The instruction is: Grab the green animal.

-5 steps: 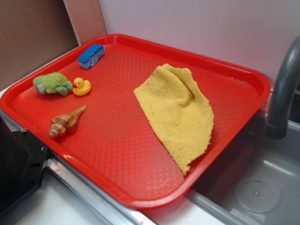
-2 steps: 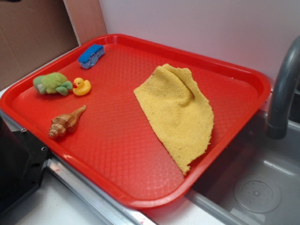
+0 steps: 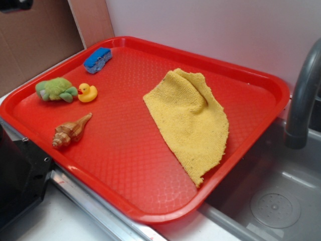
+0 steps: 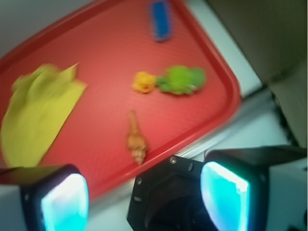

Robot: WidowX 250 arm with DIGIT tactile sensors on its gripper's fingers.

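Fuzzy light-green plush animal with darker head and limbs sits left on the textured red plastic tray, touching a small yellow rubber duck. Gripper fingers spread apart, empty, at the wrist view's bottom.

Yellow duck sits just beside the green animal; its other sides are open.

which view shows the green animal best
The exterior view: the green animal is sharp there, beside the duck on the red tray. The wrist view shows it too, but motion-blurred into a green blob.
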